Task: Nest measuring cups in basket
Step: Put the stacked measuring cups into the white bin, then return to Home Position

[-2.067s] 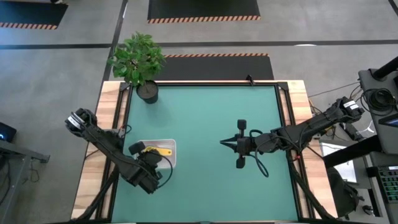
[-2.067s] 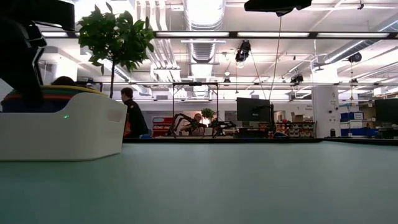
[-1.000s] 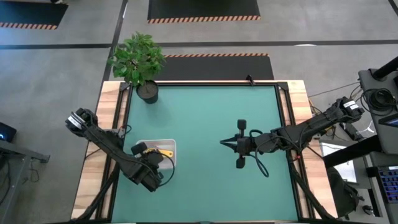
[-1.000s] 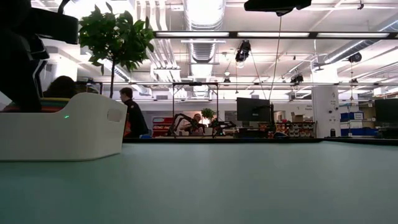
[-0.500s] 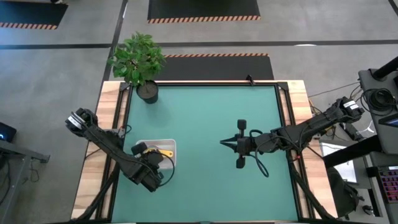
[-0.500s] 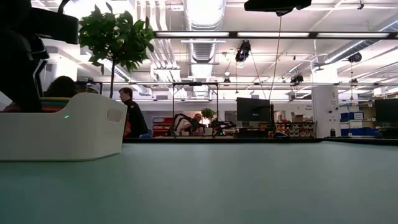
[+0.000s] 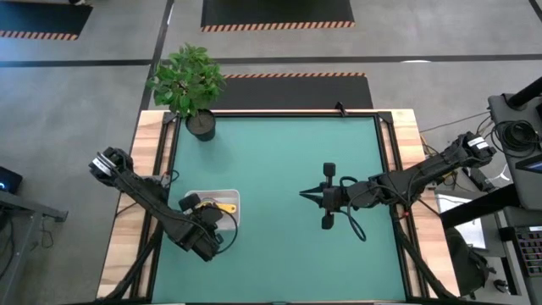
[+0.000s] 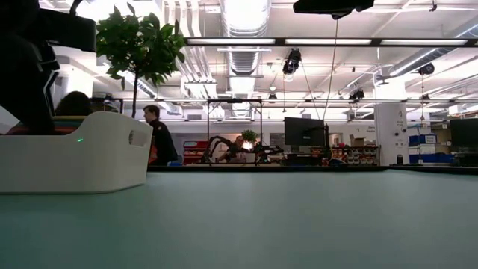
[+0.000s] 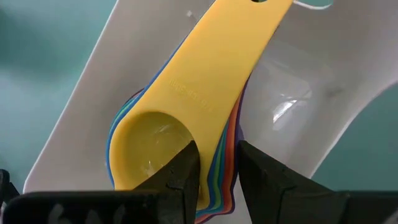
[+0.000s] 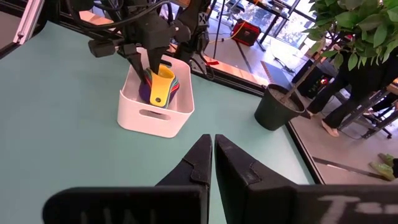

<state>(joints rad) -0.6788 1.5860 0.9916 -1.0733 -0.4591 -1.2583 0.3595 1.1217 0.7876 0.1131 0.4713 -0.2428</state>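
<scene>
Apparently the left tool (image 9: 214, 177) is poised inside the basket (image 10: 157, 116) with its fingers slightly parted around the edge of the stacked measuring cups (image 9: 186, 118); whether the stack is gripped cannot be told. The yellow cup (image 9: 205, 93) is seen nested on top, coloured rims showing beneath it. No cup is seen loose on the surface (image 7: 279, 161), so the nesting is judged all but finished. The right tool (image 10: 212, 155), clenched empty, is held over mid-surface, well apart.
</scene>
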